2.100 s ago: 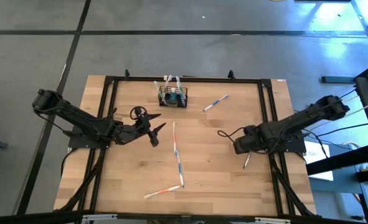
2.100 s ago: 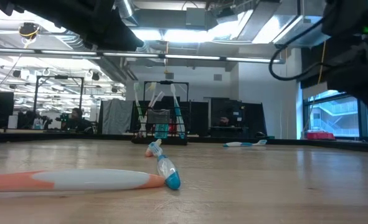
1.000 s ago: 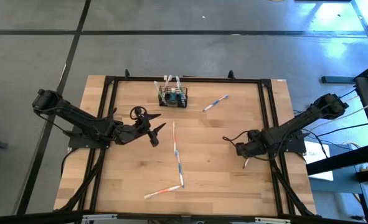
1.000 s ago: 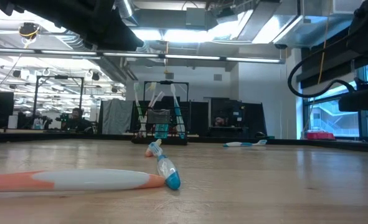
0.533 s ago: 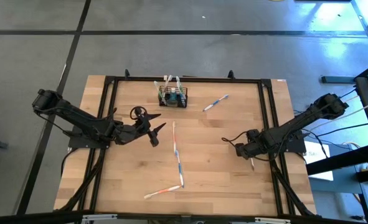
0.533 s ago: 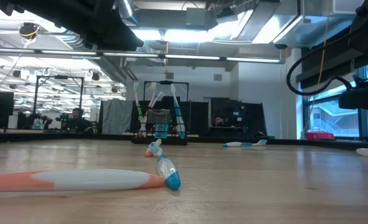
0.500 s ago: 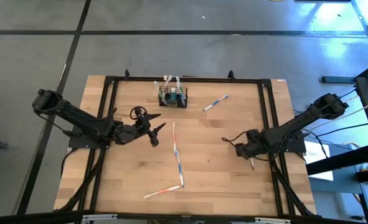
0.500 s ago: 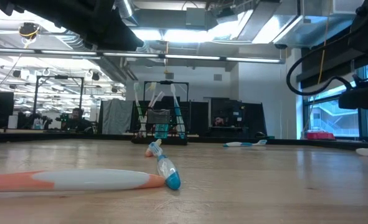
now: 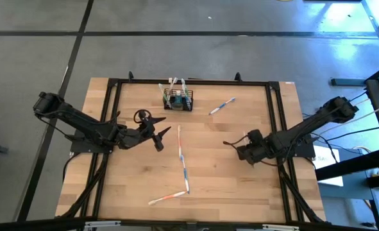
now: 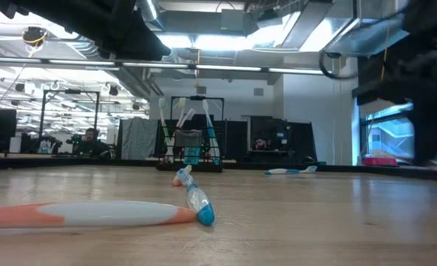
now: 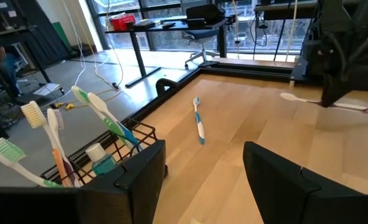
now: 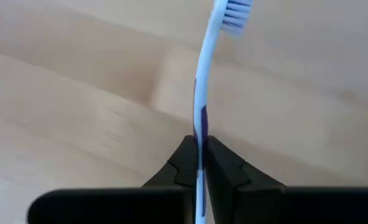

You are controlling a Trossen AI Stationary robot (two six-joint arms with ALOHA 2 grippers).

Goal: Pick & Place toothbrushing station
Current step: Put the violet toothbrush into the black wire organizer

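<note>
The toothbrushing station [image 9: 178, 101] stands upright at the far edge of the counter [image 9: 215, 179], a little left of the middle. It is a small black wire basket, and several toothbrushes stand in it with their heads up and leaning outward. In the left wrist view the same basket [image 11: 118, 152] also holds a small teal tube [image 11: 100, 159].

The left end effector [image 9: 160, 136] is above the counter, to the near left of the station and apart from it. Its two fingers [image 11: 277, 180] are half open and nothing is between them.

The right end effector [image 9: 229, 143] is over the right part of the counter, well apart from the station. Its fingers [image 12: 187, 163] are closed on a white toothbrush with a purple stripe [image 12: 203, 93]; in the right wrist view the handle passes between the two tips and the bristle head points away from the wrist, over the wood.

Four other toothbrushes lie flat on the counter. A blue and white toothbrush [image 9: 222, 106] lies to the right of the station, near the far edge. Two toothbrushes lie end to end in the middle, running from far to near. An orange and white toothbrush [image 9: 167, 197] lies at the near side, its end close to the near end of that pair. In the low view this orange and white one [image 10: 92, 214] is the nearest thing to the camera, and the station [image 10: 192, 144] is seen behind it, far across the counter.
</note>
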